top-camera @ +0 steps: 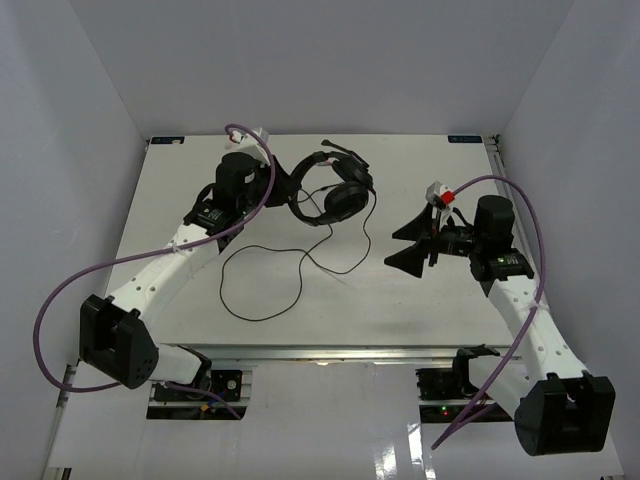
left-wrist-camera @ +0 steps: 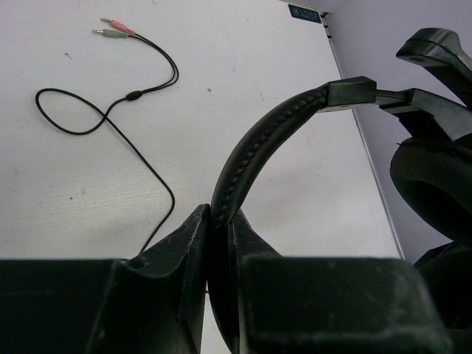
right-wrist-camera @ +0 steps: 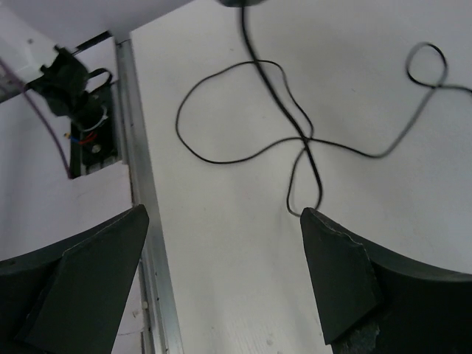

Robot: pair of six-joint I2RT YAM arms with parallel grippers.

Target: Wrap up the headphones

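The black headphones [top-camera: 345, 197] hang in the air over the back middle of the table, with the boom mic [top-camera: 340, 149] at the rear. My left gripper [top-camera: 291, 190] is shut on the padded headband [left-wrist-camera: 254, 144], which runs up between its fingers in the left wrist view; an earcup [left-wrist-camera: 435, 184] shows at the right. The thin black cable [top-camera: 256, 320] lies in loose loops on the table in front. Its pink and green plugs [left-wrist-camera: 114, 29] lie flat. My right gripper [top-camera: 390, 249] is open and empty, right of the loops. In the right wrist view its jaws [right-wrist-camera: 225, 214] gape high above the cable [right-wrist-camera: 306, 140].
White walls enclose the table on three sides. A metal rail [right-wrist-camera: 140, 184] runs along the front edge, with a small electronics unit [right-wrist-camera: 81, 125] beyond it. Thick purple robot cables [top-camera: 60, 300] arch beside each arm.
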